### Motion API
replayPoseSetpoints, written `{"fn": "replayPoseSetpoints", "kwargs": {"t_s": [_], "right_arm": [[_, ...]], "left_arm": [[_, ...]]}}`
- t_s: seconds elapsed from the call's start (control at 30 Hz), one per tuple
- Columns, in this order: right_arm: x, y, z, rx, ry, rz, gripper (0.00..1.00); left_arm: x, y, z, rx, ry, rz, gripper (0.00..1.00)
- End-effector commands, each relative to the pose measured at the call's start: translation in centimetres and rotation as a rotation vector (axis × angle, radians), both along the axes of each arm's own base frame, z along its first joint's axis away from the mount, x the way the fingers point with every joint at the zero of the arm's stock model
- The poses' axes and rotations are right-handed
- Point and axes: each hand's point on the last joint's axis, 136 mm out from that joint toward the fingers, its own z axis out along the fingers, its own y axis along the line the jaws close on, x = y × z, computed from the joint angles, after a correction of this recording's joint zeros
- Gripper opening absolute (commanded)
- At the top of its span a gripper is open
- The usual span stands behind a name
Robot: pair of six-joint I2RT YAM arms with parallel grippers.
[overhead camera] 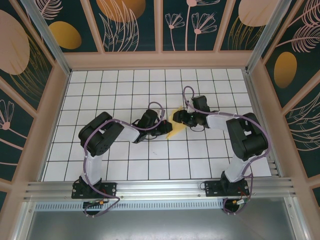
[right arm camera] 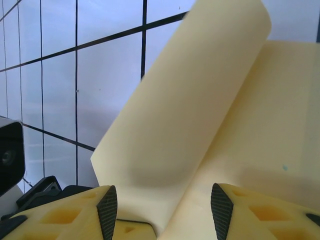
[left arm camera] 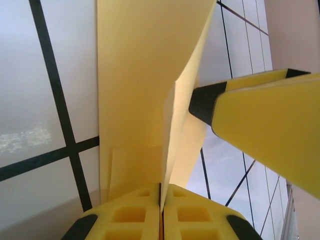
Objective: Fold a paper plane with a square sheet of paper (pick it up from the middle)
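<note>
Midway across the worktop [overhead camera: 125, 165], both arms meet at the square sheet of paper [overhead camera: 173, 130].
Left fingers [left arm camera: 131, 215] pinch its raised fold; right fingers [right arm camera: 260, 212] stand spread around a curled flap.

Counter [overhead camera: 125, 165]: a flat white surface ruled with thin black lines into a grid of square tiles, walled on three sides by a pale pink frame [overhead camera: 160, 60]. A yellow sheet of paper [overhead camera: 175, 127] sits near its middle, partly flat on the tiles, with one flap rising off the surface.
</note>
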Motion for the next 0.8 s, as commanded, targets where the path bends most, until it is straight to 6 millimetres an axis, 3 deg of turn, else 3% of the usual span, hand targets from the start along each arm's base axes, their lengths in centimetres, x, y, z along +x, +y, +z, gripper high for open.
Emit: {"fn": "replayPoseSetpoints", "kwargs": {"t_s": [0.0, 0.37, 0.67, 0.77], "right_arm": [[0.1, 0.4, -0.5, -0.011, 0.013, 0.035, 0.54], [0.2, -0.6, -2.9, -0.082, 0.075, -0.013, 0.54], [0.0, -2.7, -5.4, -0.199, 0.154, -0.107, 0.53], [-0.2, -3.0, -5.9, -0.218, 0.172, -0.12, 0.53]], "left_arm": [[0.1, -0.4, -0.1, -0.024, 0.0, -0.018, 0.08], [0.1, -0.7, 0.2, -0.031, -0.001, -0.031, 0.13], [-0.3, 0.2, 2.0, -0.033, -0.023, -0.007, 0.32], [-0.5, 0.8, 2.5, -0.03, -0.029, 0.009, 0.34]]}}
